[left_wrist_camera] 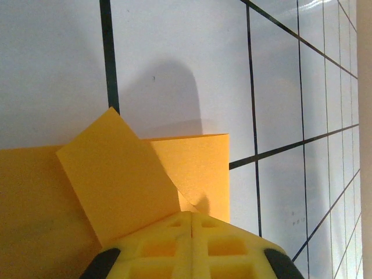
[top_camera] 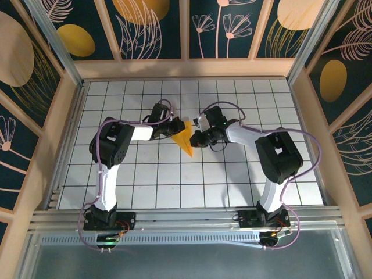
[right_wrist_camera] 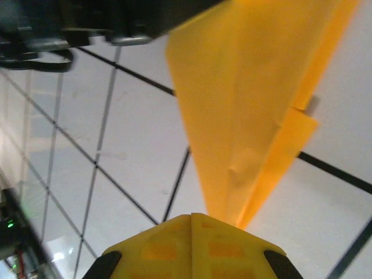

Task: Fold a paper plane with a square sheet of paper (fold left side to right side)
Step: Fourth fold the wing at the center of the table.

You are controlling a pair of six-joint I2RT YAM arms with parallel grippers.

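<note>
The square sheet of paper [top_camera: 184, 138] is a creased orange-yellow wedge with its point toward the near edge, at mid-table between both arms. My left gripper [top_camera: 176, 129] is against its upper left side. In the left wrist view a folded flap of the paper [left_wrist_camera: 116, 174] runs up into the closed tips of my left gripper [left_wrist_camera: 192, 216], which is shut on it. My right gripper [top_camera: 195, 139] is at the wedge's right side. In the right wrist view the paper [right_wrist_camera: 244, 104] narrows down behind the tips of my right gripper [right_wrist_camera: 192, 216], whose pads meet with no paper in the seam.
The white gridded table [top_camera: 174, 180] is walled by wooden frames and dark-blue patterned panels [top_camera: 157, 29]. A metal rail [top_camera: 186, 218] runs along the near edge by the arm bases. The left arm's dark body [right_wrist_camera: 116, 23] hangs just above the paper in the right wrist view.
</note>
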